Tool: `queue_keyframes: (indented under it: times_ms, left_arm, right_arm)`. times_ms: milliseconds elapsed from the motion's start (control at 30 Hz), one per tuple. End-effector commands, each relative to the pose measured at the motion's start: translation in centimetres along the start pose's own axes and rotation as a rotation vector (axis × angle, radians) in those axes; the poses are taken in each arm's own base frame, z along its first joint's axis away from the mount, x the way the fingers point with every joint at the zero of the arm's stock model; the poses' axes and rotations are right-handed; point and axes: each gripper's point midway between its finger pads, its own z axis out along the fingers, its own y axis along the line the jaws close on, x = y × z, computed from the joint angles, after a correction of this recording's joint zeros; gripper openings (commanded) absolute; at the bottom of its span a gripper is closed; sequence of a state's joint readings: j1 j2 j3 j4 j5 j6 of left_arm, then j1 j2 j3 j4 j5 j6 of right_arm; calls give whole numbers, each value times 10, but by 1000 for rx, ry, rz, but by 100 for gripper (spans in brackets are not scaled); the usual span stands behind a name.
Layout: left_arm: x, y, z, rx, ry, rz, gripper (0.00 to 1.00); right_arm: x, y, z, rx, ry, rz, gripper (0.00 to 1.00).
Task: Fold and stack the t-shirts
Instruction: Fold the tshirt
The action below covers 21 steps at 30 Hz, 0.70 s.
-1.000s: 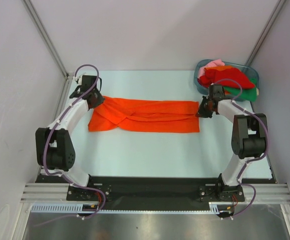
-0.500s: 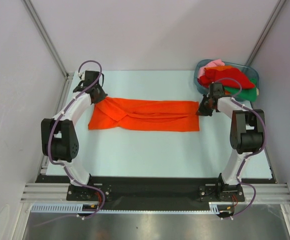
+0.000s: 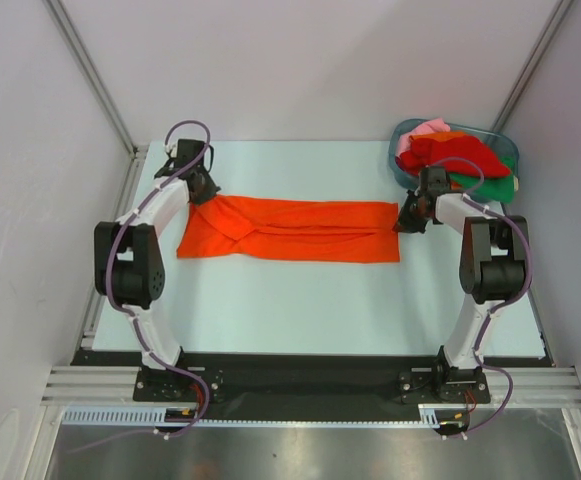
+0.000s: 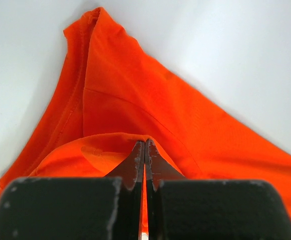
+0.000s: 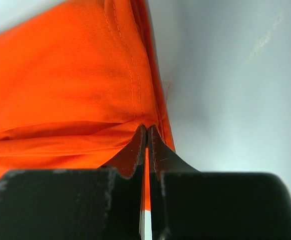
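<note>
A bright orange t-shirt (image 3: 290,232) lies on the table as a long band folded lengthwise, running left to right. My left gripper (image 3: 203,190) is shut on its far-left corner, and in the left wrist view the cloth is pinched and peaked at the closed tips (image 4: 145,142). My right gripper (image 3: 407,221) is shut on the shirt's right edge, with the hem bunched at the tips (image 5: 146,127) in the right wrist view. More t-shirts, red (image 3: 453,150), pink (image 3: 422,131) and green (image 3: 490,184), are heaped in the tub.
A bluish translucent tub (image 3: 505,145) stands at the back right corner, just behind my right gripper. White walls enclose the pale table (image 3: 300,305) on the left, back and right. The arm bases sit on the black rail at the near edge.
My left arm has swung its elbow back and carried the gripper slightly towards the back right, lowering the shirt's far-left corner towards the table. The right gripper has hardly moved.
</note>
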State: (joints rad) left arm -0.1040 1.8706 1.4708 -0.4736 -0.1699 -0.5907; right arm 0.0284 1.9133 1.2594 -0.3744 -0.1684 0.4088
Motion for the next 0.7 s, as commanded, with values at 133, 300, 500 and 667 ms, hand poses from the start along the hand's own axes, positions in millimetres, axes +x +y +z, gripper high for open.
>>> queue_keyframes:
  times_ms: [133,300,500,667]
  left_arm:
    - [-31,-17,-1,40,-57,12,0]
    - [-34,-15,5,21,-54,22,2]
    - [-60,-19,-15,20,-74,66,61]
    - [-50,12,-64,7,-107,1,73]
  right_arm:
    - [-21,1,0,-8,-44,-18,0]
    - [-25,0,-1,-3,-54,-26,13]
    - [-54,6,-43,77,-159,-125,33]
    - [-20,56,-82,-62,-149,-215,47]
